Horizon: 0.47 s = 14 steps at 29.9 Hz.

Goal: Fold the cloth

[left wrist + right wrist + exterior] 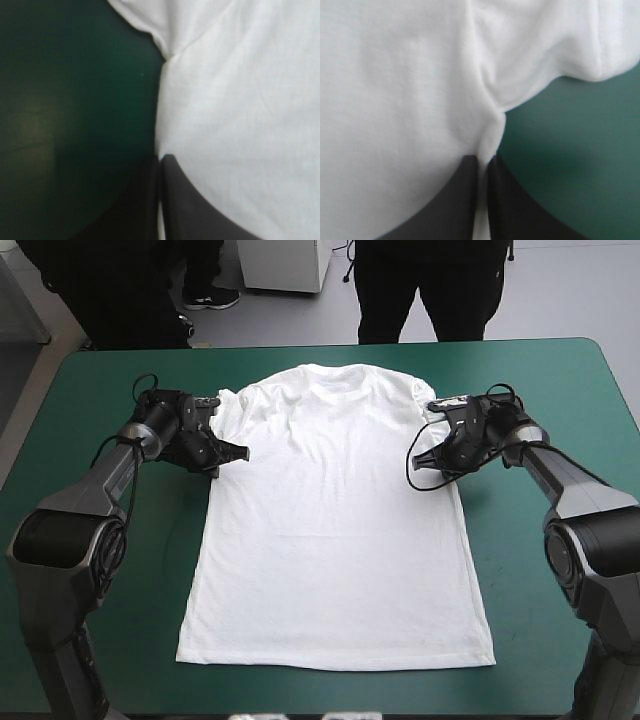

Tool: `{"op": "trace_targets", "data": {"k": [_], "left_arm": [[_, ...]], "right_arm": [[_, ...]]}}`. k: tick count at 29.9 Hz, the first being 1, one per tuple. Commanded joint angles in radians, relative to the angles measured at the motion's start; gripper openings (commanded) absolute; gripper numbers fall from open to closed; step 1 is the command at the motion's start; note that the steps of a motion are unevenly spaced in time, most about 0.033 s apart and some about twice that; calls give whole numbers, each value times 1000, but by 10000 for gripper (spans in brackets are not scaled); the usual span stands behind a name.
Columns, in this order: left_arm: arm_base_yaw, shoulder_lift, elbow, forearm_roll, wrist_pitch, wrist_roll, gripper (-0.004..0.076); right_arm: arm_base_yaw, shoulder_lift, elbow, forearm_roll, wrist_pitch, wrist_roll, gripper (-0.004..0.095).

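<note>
The white T-shirt [335, 520] lies spread flat in the middle of the teal-green table, collar toward the far edge and hem toward the near edge. My left gripper [236, 452] sits at the shirt's left side just below the sleeve, its black fingers all but shut with a thin edge of the T-shirt [240, 115] pinched between them [161, 165]. At the right side below the other sleeve, my right gripper [418, 462] is still closing on a pinch of the T-shirt [395, 100], the cloth bunching up at the fingertips [483, 161].
Bare teal-green cover [100, 640] lies to the left and right of the shirt and along the near edge. Both sleeves are folded in close to the shirt's shoulders.
</note>
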Motion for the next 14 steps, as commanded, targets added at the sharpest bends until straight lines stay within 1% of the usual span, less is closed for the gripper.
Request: {"op": "trace_targets", "data": {"k": [1,6,10,14], "left_arm": [[-4,-40,-21,4,-30,-6,-17],[-4,-74,-50,4,-19,-3,-17],[-4,-138,-95,6,-1,21,-17],[-4,-212,-139,11,13,24,-17]], "right_arm": [[3,-11,-6,59,-2,-14,-17],[2,-61,-57,29,22,-14,-17],[2,-128,-143,20,71,-33,-17],[2,-192,-218,20,98,-33,-17]]}}
